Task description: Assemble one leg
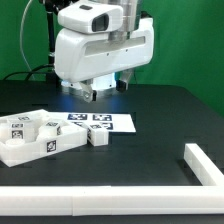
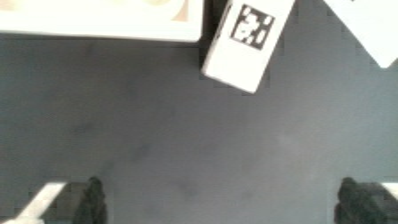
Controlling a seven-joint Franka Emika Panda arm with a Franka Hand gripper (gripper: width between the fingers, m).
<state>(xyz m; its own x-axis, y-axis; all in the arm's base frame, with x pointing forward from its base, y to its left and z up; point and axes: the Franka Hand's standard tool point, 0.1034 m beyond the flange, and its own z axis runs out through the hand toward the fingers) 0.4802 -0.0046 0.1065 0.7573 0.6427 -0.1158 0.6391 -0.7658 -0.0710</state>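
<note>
While the gripper [image 2: 222,198] hangs above the table [image 1: 155,112] with fingers wide apart, we count one leg [image 1: 97,138] just beside the marker board [image 1: 106,122]; more tagged white parts [image 1: 35,138] cluster near it.

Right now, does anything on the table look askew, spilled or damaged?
Nothing looks spilled or broken. The loose white parts sit bunched at the exterior view's left. In the wrist view one leg lies at a slant to the open gripper, which holds nothing. That looks like ordinary loose placement, not a fault.
</note>
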